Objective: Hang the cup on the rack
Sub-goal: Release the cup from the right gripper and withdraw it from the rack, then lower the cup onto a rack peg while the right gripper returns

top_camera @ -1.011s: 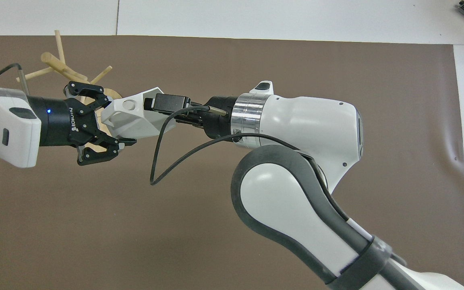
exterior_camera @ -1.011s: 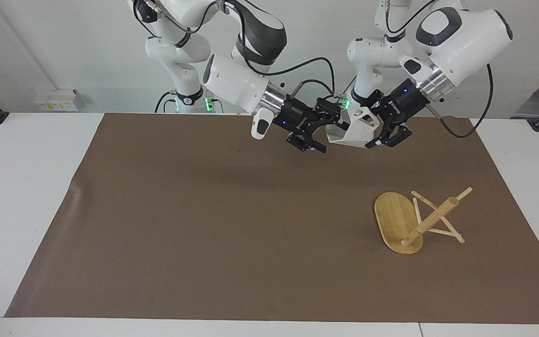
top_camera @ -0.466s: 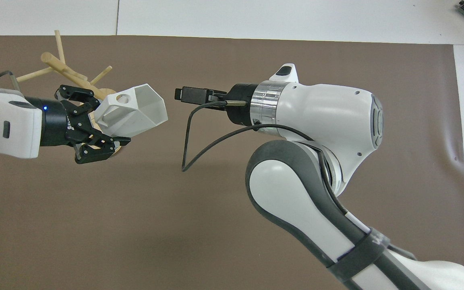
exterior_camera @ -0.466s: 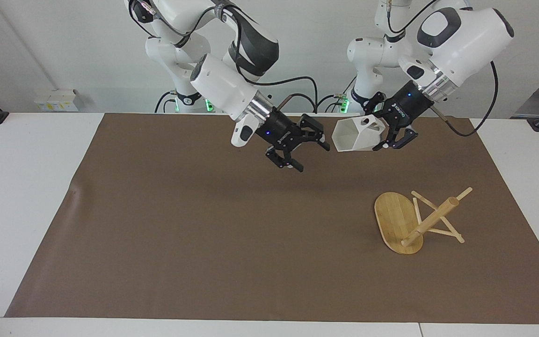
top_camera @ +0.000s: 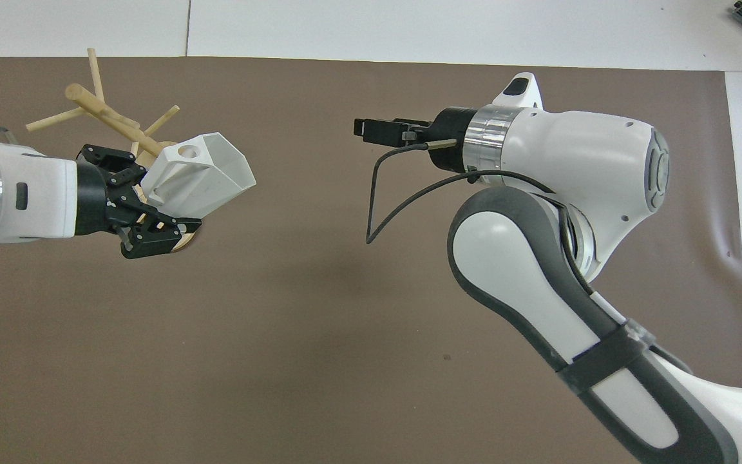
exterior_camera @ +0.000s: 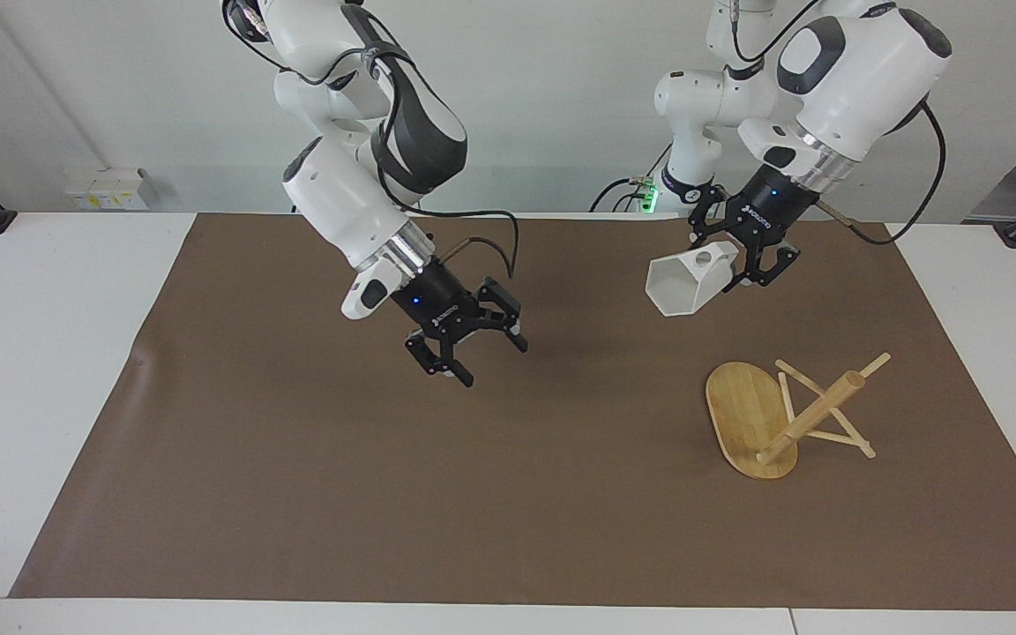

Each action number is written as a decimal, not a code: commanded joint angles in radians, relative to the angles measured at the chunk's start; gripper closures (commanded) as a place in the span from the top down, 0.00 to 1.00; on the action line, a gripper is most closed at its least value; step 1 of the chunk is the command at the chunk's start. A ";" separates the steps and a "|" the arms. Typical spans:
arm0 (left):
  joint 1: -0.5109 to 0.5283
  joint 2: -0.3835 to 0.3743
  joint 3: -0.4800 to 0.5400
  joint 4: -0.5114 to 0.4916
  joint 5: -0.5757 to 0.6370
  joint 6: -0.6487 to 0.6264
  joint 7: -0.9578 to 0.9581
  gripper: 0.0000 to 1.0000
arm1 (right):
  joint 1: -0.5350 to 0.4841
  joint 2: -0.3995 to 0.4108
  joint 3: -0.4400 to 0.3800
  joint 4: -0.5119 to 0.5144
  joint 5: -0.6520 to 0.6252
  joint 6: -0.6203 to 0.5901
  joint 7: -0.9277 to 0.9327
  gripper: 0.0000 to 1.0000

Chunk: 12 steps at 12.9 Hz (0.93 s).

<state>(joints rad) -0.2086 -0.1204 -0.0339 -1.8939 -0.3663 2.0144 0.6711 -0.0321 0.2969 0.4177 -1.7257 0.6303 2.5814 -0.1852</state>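
The white faceted cup [exterior_camera: 684, 284] hangs in the air, tilted, with its mouth turned sideways, toward the middle of the table. My left gripper [exterior_camera: 733, 260] is shut on it at the handle end, and the handle's round hole faces up. They are over the mat, near the rack. In the overhead view the cup [top_camera: 207, 174] and left gripper [top_camera: 168, 196] cover most of the rack's base. The bamboo rack [exterior_camera: 812, 410] rests on its oval base toward the left arm's end; its post and pegs [top_camera: 97, 106] show. My right gripper [exterior_camera: 486, 357] is open and empty, well up over the mat's middle.
A brown mat [exterior_camera: 340, 494] covers the white table [exterior_camera: 32, 353]. The right arm's elbow and a looping black cable [top_camera: 377, 200] fill much of the overhead view.
My right gripper has pulled away from the cup toward its own end and dropped lower. My left gripper still holds the cup alone and has turned its mouth toward the facing camera.
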 commanded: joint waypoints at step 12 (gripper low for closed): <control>0.003 0.139 0.011 -0.062 0.040 0.288 -0.435 0.00 | -0.019 -0.094 -0.327 -0.014 -0.489 -0.476 -0.100 1.00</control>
<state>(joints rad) -0.2162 0.0252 -0.0273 -1.9581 -0.3408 2.2890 0.2628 -0.0455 0.2336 0.1032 -1.7281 0.1915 2.1671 -0.2795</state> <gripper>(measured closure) 0.278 0.000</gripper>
